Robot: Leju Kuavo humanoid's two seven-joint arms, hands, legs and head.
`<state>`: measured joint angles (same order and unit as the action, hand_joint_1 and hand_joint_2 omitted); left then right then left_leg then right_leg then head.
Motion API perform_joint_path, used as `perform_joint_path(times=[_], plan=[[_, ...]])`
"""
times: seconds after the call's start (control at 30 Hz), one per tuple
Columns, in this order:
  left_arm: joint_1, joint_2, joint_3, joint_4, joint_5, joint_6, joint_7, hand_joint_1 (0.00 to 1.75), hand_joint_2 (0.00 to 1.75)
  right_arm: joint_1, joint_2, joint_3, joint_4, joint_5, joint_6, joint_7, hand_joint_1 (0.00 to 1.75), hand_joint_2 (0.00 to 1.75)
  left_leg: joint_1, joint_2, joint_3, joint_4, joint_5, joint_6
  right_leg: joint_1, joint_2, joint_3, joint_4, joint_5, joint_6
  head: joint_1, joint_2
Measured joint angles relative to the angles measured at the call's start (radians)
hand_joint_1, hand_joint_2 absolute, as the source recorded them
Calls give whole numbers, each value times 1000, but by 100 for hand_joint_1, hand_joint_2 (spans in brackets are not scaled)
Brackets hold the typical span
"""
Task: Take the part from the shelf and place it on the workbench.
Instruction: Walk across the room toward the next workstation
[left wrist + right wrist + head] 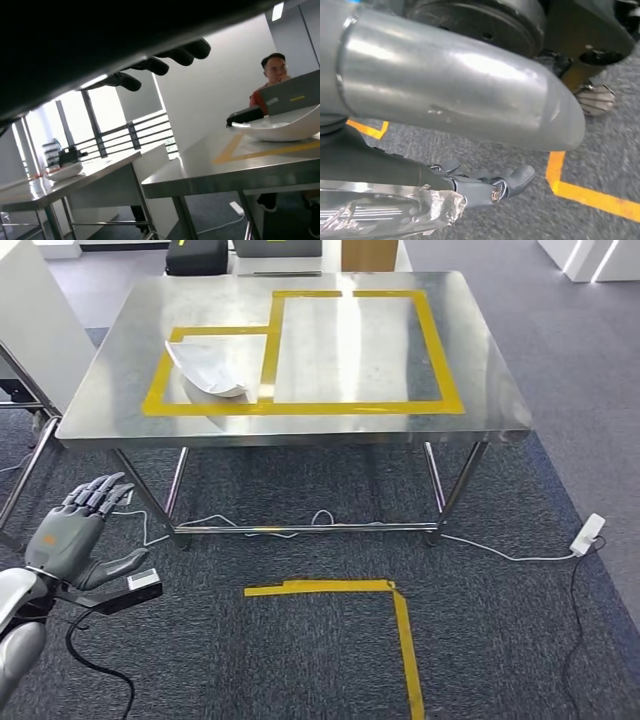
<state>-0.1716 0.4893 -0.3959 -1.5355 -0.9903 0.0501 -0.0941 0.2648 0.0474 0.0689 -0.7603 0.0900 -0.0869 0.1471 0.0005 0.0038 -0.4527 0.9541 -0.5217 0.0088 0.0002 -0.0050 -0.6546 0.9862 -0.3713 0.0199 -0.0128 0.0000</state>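
Lowest and closest in the head view is the robot's left hand (75, 535), hanging over the dark carpet with its fingers (98, 495) spread wide and its thumb held out to the side; it holds nothing. From the left wrist, the dark fingertips (181, 55) reach out side by side into open air, touching nothing.

Ahead of that hand and above its level stands the steel workbench (362, 350), well apart from it. The part (207, 370) (a pale, curved sheet with one edge lifted) lies on the benchtop inside the smaller yellow-taped rectangle (158, 390), on the side of the bench nearer the left hand. A larger taped rectangle (438, 350) adjoins it on the side away from the hand. In the left wrist view the part (286, 130) rests on the bench surface, beyond the fingertips, with a dark laptop (294, 92) and a seated person (273, 75) behind it. A second table (75, 175) stands farther off.

On the floor, to the right of the left hand, an angle of yellow floor tape (392, 590) lies on the carpet; a white power strip (589, 533) lies far off on that same side.

The right hand (497, 185) hangs above the carpet, its fingers stretched out near a yellow tape line (591, 197). A crinkled, shiny sheet (395, 212) lies close alongside it; I cannot tell whether the hand grips it.
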Motion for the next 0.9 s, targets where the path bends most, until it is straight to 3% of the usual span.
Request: perform_joint_path(times=[0.03, 0.07, 0.13, 0.17, 0.2, 0.23, 0.27, 0.3, 0.37, 0.4, 0.43, 0.5, 0.53, 0.6, 0.63, 0.67, 0.7, 0.73, 0.77, 0.8, 0.83, 0.9], plan=[[-1, -1, -1, 0, -1, -2, 2, 0, 0, 4, 0, -3, -3, 0, 0, 2, 0, 0, 1, 2, -12, -2, 13, 9, -1, 1, -10, 18, -27, 5, 2, 0], [-2, -4, -3, 0, -2, -3, 4, 0, 0, 8, 0, -5, -5, 0, 1, 4, 0, 0, 2, 3, -26, -4, 28, 16, -2, 2, -24, 54, -74, 8, 3, 0], [-3, -9, -6, 0, -4, -7, 8, 0, 0, 12, 0, -10, -11, 1, 5, 9, 0, 0, 0, 5, -59, -3, 55, 23, -3, 4, -53, 177, -184, 13, 7, 0], [-3, -12, -8, 0, -5, -8, 9, 0, 0, 12, 0, -13, -13, 1, 8, 10, 0, 0, -2, 5, -77, -2, 70, 23, -4, 4, -59, 241, -213, 15, 7, 0], [-3, -15, -11, 0, -5, -9, 9, 0, 0, 13, 0, -15, -14, 1, 11, 11, 0, 0, -4, 5, -97, 0, 85, 23, -4, 3, -56, 286, -213, 16, 7, 0], [-3, -18, -13, 0, -6, -10, 10, 0, 0, 13, -1, -18, -15, 1, 13, 11, 0, 0, -5, 5, -118, 2, 99, 21, -4, 3, -40, 303, -192, 16, 8, 0], [-3, -21, -15, 0, -7, -11, 12, 0, 0, 14, -2, -21, -16, 1, 15, 12, 0, 0, -6, 5, -139, 4, 113, 20, -4, 3, -7, 285, -161, 14, 8, 0], [-3, -23, -17, 0, -8, -12, 13, 0, 0, 13, -3, -23, -18, 1, 17, 12, 0, 0, -7, 5, -156, 7, 127, 17, -4, 4, 44, 232, -141, 12, 8, 0], [-4, -25, -19, -1, -12, -12, 14, 0, 0, 12, -5, -26, -24, 1, 18, 12, 0, 0, -10, 5, -181, 12, 152, 9, -2, 5, 180, 64, -157, 5, 7, 0], [-5, -26, -20, -1, -14, -12, 15, 0, 0, 12, -5, -27, -26, 1, 18, 12, 0, 0, -10, 5, -187, 14, 165, 6, 1, 6, 224, -1, -174, 2, 7, 0], [-6, -27, -21, -1, -15, -12, 16, 0, 0, 13, -6, -28, -28, 1, 18, 11, 0, 0, -9, 6, -191, 14, 177, 1, 4, 6, 249, -41, -185, 0, 7, 0], [-7, -30, -25, -1, -16, -13, 18, 0, 0, 15, -6, -30, -29, 2, 19, 12, 0, 0, -4, 5, -197, 14, 188, -9, 7, 5, 234, -49, -176, -10, 6, 0], [-6, -31, -26, -1, -17, -13, 18, 0, 0, 16, -6, -31, -29, 2, 19, 12, 0, 0, -3, 4, -204, 27, 167, -14, 6, 3, 225, -49, -167, -19, 6, 0], [-6, -32, -28, -1, -17, -14, 19, 0, 0, 17, -7, -34, -29, 2, 19, 13, 0, 0, 1, 2, -226, 106, 70, -23, 5, -1, 198, -50, -142, -37, 3, 0], [-6, -32, -29, -1, -17, -14, 20, 0, 0, 17, -8, -35, -29, 2, 19, 13, 0, 0, 2, 2, -239, 173, 12, -26, 6, -1, 184, -49, -129, -41, 2, 0], [-6, -34, -30, -1, -17, -15, 21, 0, 0, 17, -9, -38, -29, 2, 19, 12, 0, 0, 3, 2, -247, 241, -26, -27, 8, -2, 168, -47, -115, -42, 1, 0], [-6, -35, -31, -1, -17, -15, 21, 0, 0, 17, -9, -39, -29, 2, 19, 12, 0, 0, 3, 1, -248, 294, -38, -27, 9, -2, 150, -43, -101, -42, 2, 0], [-6, -36, -33, 0, -18, -15, 21, 0, 0, 17, -9, -40, -29, 2, 19, 12, 0, 0, 3, 1, -238, 322, -26, -25, 10, -2, 130, -38, -88, -41, 1, 0], [-6, -37, -35, 0, -18, -15, 21, 0, 0, 17, -9, -41, -29, 2, 20, 11, 0, 0, 3, 1, -213, 314, 3, -22, 10, -2, 107, -31, -77, -39, 1, 0], [-7, -38, -37, 0, -18, -15, 21, 0, 0, 17, -9, -41, -29, 2, 20, 10, 0, 0, 2, 1, -170, 273, 29, -18, 10, -2, 87, -23, -66, -38, 1, 0], [-8, -39, -38, 0, -18, -15, 22, 0, 0, 17, -9, -41, -29, 2, 20, 10, 0, 0, -1, 1, -113, 206, 36, -12, 10, -2, 71, -17, -57, -36, 1, 0], [-14, -39, -38, -1, -18, -14, 22, 0, 0, 17, -9, -42, -29, 2, 21, 9, 0, 0, -6, 1, -10, 60, 10, -2, 11, -1, 49, -6, -39, -30, 2, 0]])
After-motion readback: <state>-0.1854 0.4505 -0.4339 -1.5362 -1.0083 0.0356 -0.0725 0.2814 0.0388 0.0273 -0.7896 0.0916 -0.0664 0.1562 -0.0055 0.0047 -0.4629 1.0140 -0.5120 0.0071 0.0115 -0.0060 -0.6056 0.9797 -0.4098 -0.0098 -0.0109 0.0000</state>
